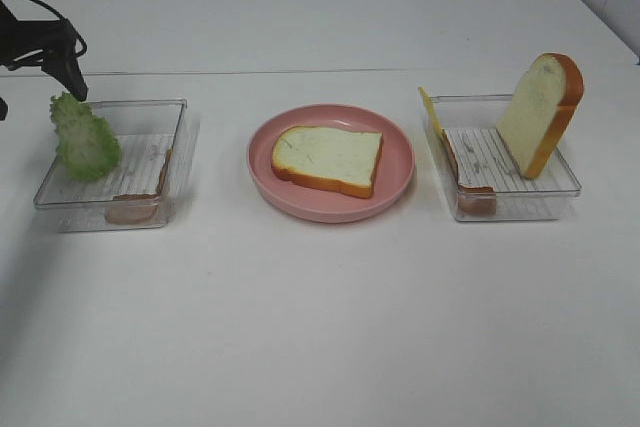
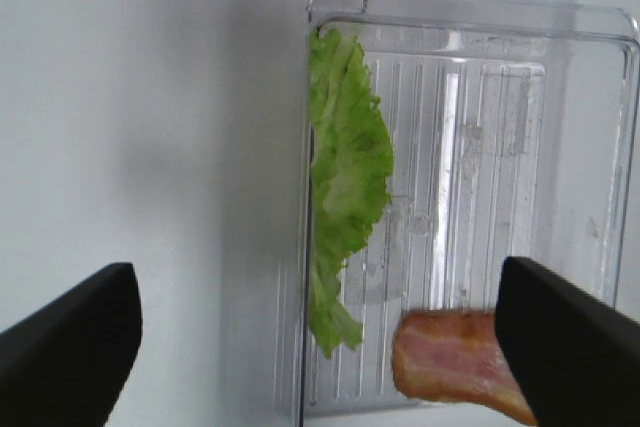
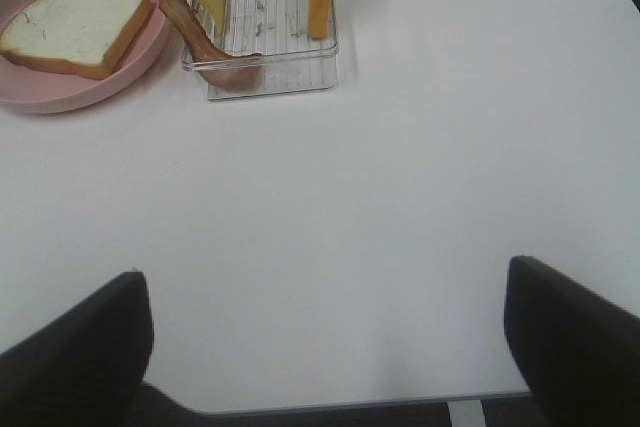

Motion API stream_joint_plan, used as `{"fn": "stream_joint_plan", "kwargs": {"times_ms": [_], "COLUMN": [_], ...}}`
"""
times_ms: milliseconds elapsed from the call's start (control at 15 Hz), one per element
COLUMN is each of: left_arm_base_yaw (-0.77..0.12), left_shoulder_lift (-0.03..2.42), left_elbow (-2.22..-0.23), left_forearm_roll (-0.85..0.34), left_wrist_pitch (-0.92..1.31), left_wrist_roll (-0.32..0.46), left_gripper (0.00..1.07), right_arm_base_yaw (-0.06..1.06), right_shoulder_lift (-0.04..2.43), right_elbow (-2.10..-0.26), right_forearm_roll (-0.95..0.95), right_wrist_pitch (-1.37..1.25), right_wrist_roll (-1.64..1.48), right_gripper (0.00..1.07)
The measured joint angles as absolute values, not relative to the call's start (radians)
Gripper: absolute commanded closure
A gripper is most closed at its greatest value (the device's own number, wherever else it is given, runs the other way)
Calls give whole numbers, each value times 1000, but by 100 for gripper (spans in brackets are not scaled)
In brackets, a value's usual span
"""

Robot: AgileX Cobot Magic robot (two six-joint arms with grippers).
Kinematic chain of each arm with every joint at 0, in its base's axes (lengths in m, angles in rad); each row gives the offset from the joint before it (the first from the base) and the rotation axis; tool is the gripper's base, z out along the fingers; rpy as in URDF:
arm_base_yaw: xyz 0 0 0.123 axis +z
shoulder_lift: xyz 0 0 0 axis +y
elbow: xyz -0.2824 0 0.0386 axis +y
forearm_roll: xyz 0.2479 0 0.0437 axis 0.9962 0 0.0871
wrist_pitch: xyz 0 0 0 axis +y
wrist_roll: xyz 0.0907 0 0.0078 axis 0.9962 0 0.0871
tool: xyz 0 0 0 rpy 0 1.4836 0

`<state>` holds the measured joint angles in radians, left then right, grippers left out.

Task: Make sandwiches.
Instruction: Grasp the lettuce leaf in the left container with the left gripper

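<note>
L gripper [image 2: 318, 347]: jaws spread wide, nothing pinched. It hangs over the left tray [image 1: 150, 107], tip just above the top of the lettuce [image 1: 85, 137]; touching or not, can't tell. Lettuce stands on edge vs the tray's side wall, approx. midway btw the two fingers and past their tips. One finger is over the tray w/ a bacon strip [image 2: 455, 357] just beside it. The other finger is over bare table [image 1: 320, 327], outside the tray.

R gripper [image 3: 325, 347]: jaws spread wide too, only table btw them. Right tray [image 3: 270, 87] and pink plate [image 3: 60, 97] sit well ahead of its tips. Bread slice [image 3: 70, 32] lies flat on the plate, alone. In the right tray, a 2nd bread slice [image 1: 540, 112] stands upright, leaning at the wall away from the plate. Cheese square [image 1: 430, 112] is upright at the wall nearest the plate. A 2nd bacon strip [image 3: 215, 57] lies curled just beside the cheese, one end up the wall. All of it is well clear of these jaws.
</note>
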<state>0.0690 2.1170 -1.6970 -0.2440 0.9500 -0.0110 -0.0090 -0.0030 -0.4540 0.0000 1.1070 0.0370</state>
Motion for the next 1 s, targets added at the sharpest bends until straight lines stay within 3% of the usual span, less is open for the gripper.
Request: {"fn": "stream_joint_plan", "kwargs": {"times_ms": [400,600,867,933,1000], "left_arm_base_yaw": [69,69,69,69,69], "left_shoulder_lift": [2233,2246,2247,2247,2247], "left_elbow": [-1748,-1791,-1792,-1792,-1792], "left_forearm_roll": [-282,-291,-291,-291,-291], "left_wrist_pitch": [908,909,915,913,911], "left_wrist_roll": [9,9,-7,-18,-26], "left_gripper": [23,37,65,84,96], "right_arm_base_yaw": [-9,-9,-9,-9,-9], "right_shoulder_lift": [-3,-3,-3,-3,-3], "right_elbow": [-454,-454,-454,-454,-454], "right_forearm_roll": [0,0,0,0,0], "right_wrist_pitch": [1107,1107,1107,1107,1107], "right_wrist_roll": [37,37,37,37,37], "right_gripper": [16,16,16,16,16]}}
